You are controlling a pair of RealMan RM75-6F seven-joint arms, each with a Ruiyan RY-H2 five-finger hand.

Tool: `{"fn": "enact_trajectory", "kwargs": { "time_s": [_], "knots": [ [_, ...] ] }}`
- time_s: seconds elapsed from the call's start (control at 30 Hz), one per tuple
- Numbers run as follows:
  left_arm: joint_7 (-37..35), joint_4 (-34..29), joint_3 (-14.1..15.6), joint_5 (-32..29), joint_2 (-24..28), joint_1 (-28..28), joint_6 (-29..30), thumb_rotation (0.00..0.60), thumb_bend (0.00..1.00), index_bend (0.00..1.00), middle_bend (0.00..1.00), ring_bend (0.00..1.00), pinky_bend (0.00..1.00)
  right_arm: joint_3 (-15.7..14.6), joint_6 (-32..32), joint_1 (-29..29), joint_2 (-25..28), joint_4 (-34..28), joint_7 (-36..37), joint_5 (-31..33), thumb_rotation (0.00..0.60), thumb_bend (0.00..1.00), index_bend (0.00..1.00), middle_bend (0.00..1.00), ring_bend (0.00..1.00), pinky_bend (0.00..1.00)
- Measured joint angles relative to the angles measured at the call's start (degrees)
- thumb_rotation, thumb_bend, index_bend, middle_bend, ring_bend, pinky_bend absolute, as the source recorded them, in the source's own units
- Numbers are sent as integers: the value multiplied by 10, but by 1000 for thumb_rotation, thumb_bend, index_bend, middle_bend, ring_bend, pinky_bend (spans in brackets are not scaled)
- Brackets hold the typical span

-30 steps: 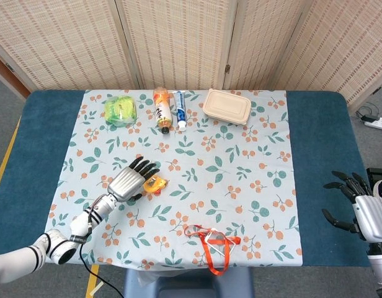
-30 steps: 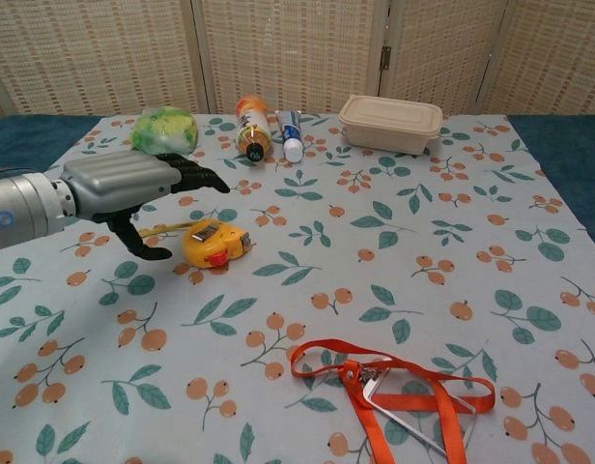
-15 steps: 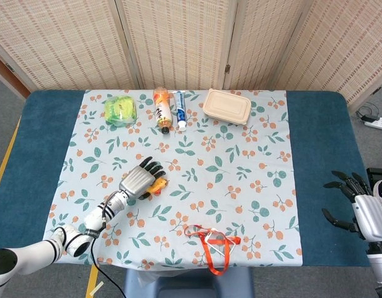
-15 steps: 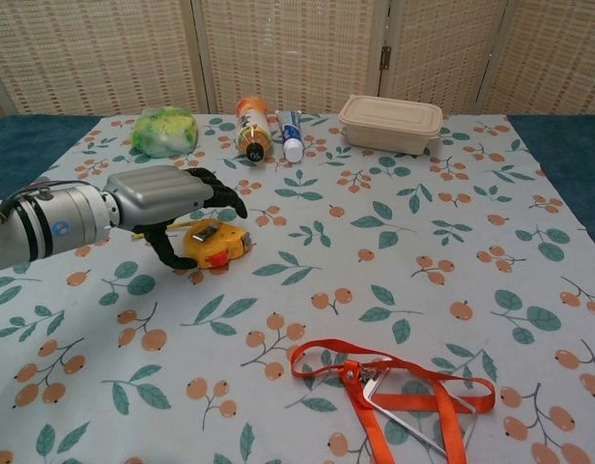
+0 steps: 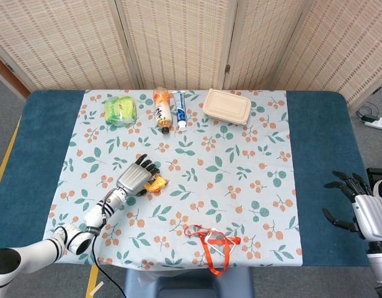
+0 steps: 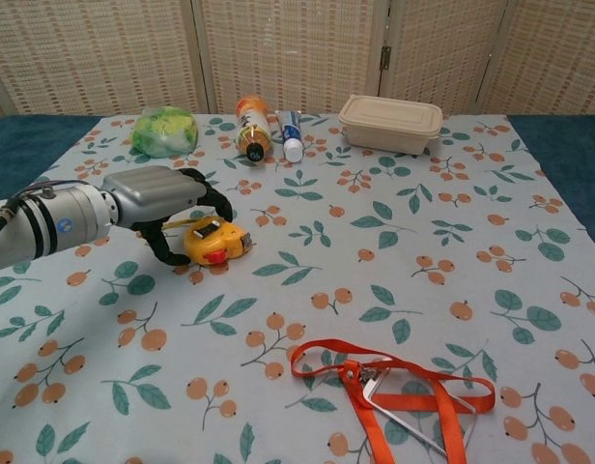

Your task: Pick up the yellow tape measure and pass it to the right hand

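Note:
The yellow tape measure (image 5: 157, 183) (image 6: 218, 242) lies on the flowered cloth, left of the middle. My left hand (image 5: 134, 177) (image 6: 157, 198) reaches over its left end. The fingers curve down behind it and the thumb sits low at its front left. The tape measure still rests on the cloth, and I see no firm grip. In the head view my right hand (image 5: 363, 211) hovers off the table's right edge with its fingers spread and nothing in it. The chest view does not show that hand.
Along the far edge lie a green bag (image 5: 120, 110) (image 6: 164, 130), an orange bottle (image 5: 162, 110), a toothpaste tube (image 5: 180, 109) and a beige lidded box (image 5: 226, 107). An orange lanyard (image 5: 213, 244) (image 6: 394, 387) lies near the front edge.
My left hand has slid right onto the tape measure and its fingers have bent down around it. The right hand has stayed where it was.

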Motion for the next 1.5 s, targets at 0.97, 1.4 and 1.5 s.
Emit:
{"fn": "enact_trajectory", "kwargs": {
  "time_s": [0.97, 1.4, 1.5],
  "knots": [
    [-48, -195, -51, -76, 36, 24, 53, 600, 340, 563, 551, 404, 0, 19, -55, 57, -14, -80, -42, -20, 600, 334, 405, 163, 123, 0],
    [114, -379, -78, -157, 52, 30, 130, 600, 340, 563, 551, 408, 0, 70, -207, 183, -78, -160, -157, 88, 600, 335, 466, 131, 70, 0],
    [139, -391, -80, -168, 43, 27, 142, 600, 340, 563, 551, 409, 0, 82, -226, 209, -99, -168, -197, 136, 600, 335, 466, 126, 71, 0]
  ]
}}
